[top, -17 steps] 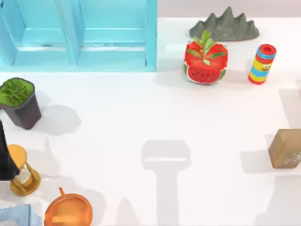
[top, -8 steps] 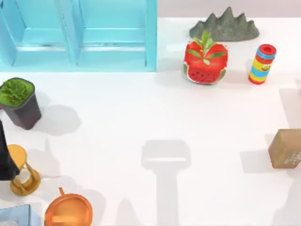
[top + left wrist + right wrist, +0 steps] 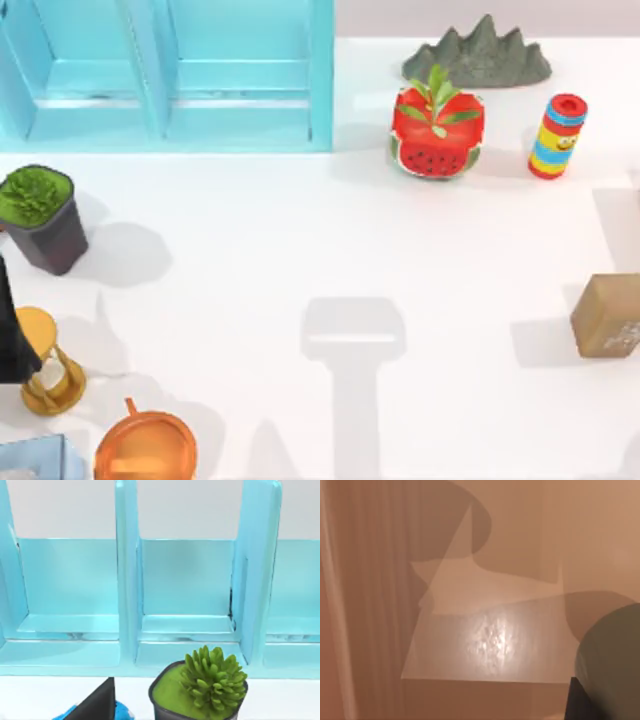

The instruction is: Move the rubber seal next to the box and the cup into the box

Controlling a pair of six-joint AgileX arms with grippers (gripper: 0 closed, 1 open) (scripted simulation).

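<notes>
The rubber seal (image 3: 607, 316) sits at the worktop's right edge, untouched, while the grey-green cup (image 3: 612, 662) shows close under my right wrist over a tan interior, perhaps the box; I cannot tell either jaws' state.

tan rubber seal (image 3: 607, 316), table's right edge

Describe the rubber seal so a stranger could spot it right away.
Look along the table's right edge in the top view, below the striped cylinder. The rubber seal sits alone there: a tan-brown rounded block with whitish marks, the one boxy brown thing.
</notes>
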